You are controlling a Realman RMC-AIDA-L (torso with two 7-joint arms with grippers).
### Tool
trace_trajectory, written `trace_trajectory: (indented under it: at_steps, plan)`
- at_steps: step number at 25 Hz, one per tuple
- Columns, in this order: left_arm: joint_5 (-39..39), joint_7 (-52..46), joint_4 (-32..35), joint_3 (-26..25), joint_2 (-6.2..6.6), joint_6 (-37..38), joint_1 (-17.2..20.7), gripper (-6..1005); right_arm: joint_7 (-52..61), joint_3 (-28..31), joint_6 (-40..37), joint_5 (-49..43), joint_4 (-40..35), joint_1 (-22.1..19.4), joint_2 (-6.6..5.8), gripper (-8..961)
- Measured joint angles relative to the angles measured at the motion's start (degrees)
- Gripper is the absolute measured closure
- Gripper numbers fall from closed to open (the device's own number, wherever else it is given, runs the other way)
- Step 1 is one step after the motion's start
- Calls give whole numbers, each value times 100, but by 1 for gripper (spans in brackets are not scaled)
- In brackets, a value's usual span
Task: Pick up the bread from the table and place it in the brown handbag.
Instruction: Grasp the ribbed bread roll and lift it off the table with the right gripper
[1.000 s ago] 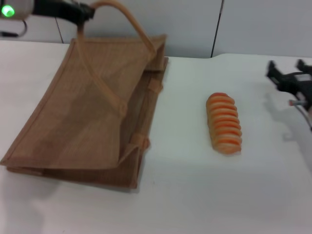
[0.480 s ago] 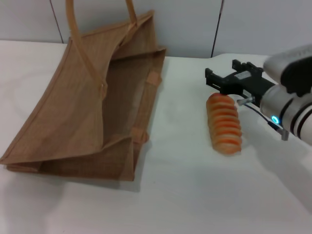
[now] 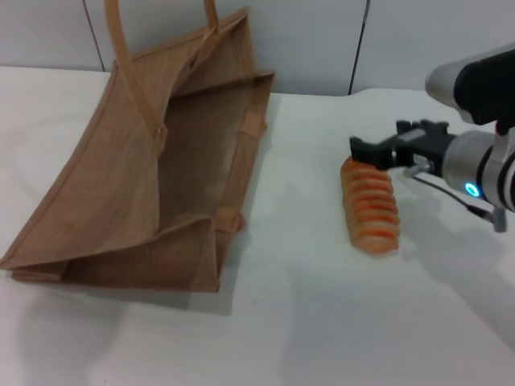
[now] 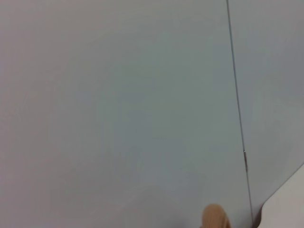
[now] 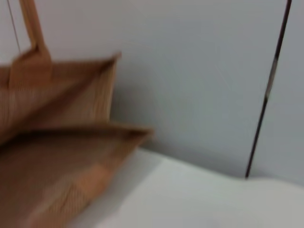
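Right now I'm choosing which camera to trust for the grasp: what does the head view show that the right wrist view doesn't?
Only the head view shows the bread lying on the table and the right gripper over the loaf's far end, fingers open, not closed on it. It also shows the whole brown handbag, mouth held open, handles running up out of frame. Only the right wrist view shows the bag's far corner close up, with no bread and no fingers. Both share the bag, the white tabletop and the grey wall panels behind.
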Motion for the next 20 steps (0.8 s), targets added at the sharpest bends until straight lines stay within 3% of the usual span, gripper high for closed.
trace_trajectory:
  at_steps: [2, 10, 20]
  plan:
    - [53, -18, 60, 4, -9, -58, -75, 854, -309, 226, 705, 376, -181, -5, 50, 126]
    - [105, -66, 85, 41, 8, -138, -217, 847, -622, 796, 1648, 958, 46, 170, 60, 126]
    - [340, -78, 97, 106, -46, -138, -298, 839, -250, 901, 2120, 1019, 505, 617, 83, 122]
